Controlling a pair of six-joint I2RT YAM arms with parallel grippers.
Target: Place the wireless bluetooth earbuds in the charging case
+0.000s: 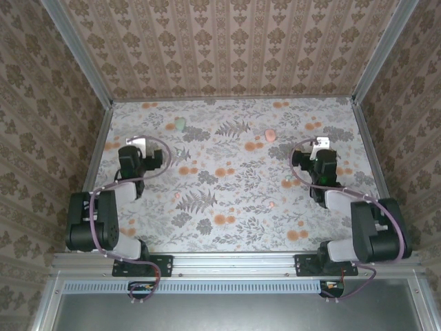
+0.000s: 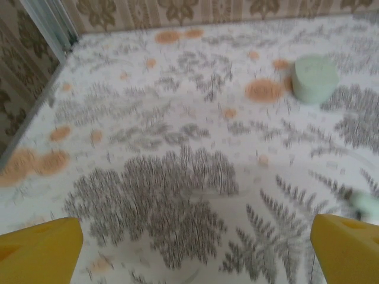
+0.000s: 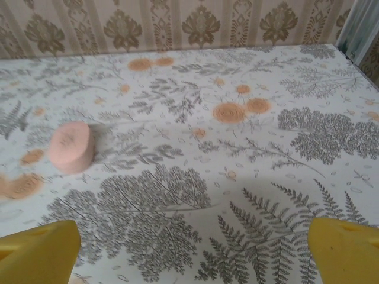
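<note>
Open and empty stand left pincer [image 2: 192, 251] and right pincer [image 3: 192, 251]; hazard: pale mint earbud [image 1: 286, 183], left of centre overhead, may skitter from a mis-centred pinch.

The left arm [image 1: 86, 224] at lower left of the top view and the right arm [image 1: 375, 238] at lower right share black joint housings, pale grey links and black base plates [image 1: 148, 263]. A mauve cable [image 1: 91, 214] loops along each. In the wrist views the left gripper [image 2: 189, 254] and right gripper [image 3: 189, 254] have bright yellow, blocky fingers [image 2: 38, 251].
</note>
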